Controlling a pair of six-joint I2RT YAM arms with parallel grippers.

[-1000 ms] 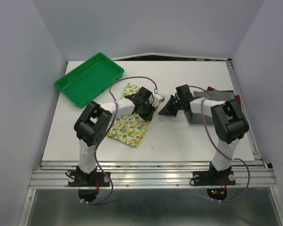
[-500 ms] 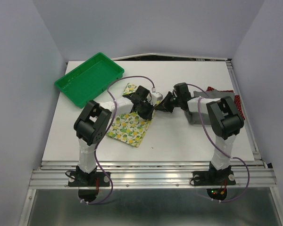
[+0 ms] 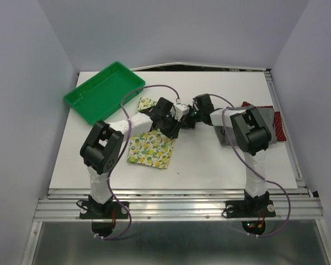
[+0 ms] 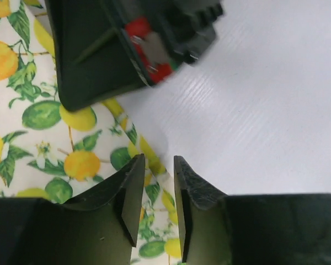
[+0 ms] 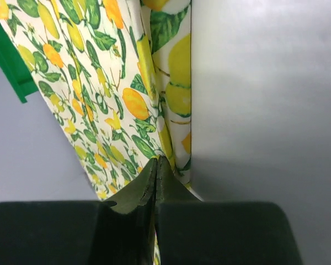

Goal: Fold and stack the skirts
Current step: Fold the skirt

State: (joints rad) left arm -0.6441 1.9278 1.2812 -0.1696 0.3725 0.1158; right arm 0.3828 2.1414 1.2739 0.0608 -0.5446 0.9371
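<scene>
Skirts counted: three, all on the white table (image 3: 209, 160).
Lemon skirt (image 3: 149, 148): one, white with a yellow-green lemon print. It lies left of centre, partly under the left arm, and its far corner shows near the tray.
Grey skirt (image 3: 225, 136): one, plain, on the right side of the table, mostly hidden under the right arm.
Red skirt (image 3: 278, 127): one, dark red with tiny white dots, at the right edge just beyond the grey one. Whether the two overlap cannot be told.
Green tray (image 3: 105, 91): one, at the far left corner, apart from all three skirts.
Arms: two, both reaching to the middle of the table, their tips close together at the right-hand edge of the lemon skirt.
Left gripper (image 4: 159, 190): its fingers stand a little apart, low over the hem of the lemon skirt. The hem and bare table show through the narrow gap, and nothing is pressed between the pads.
Right gripper (image 5: 156, 174): its fingers are pressed fully together on the edge of the lemon skirt. In the right wrist view the printed cloth runs up and away from the pinch.
Spacing: the left wrist view shows the right gripper just beyond the left one, over the same edge of cloth.
</scene>
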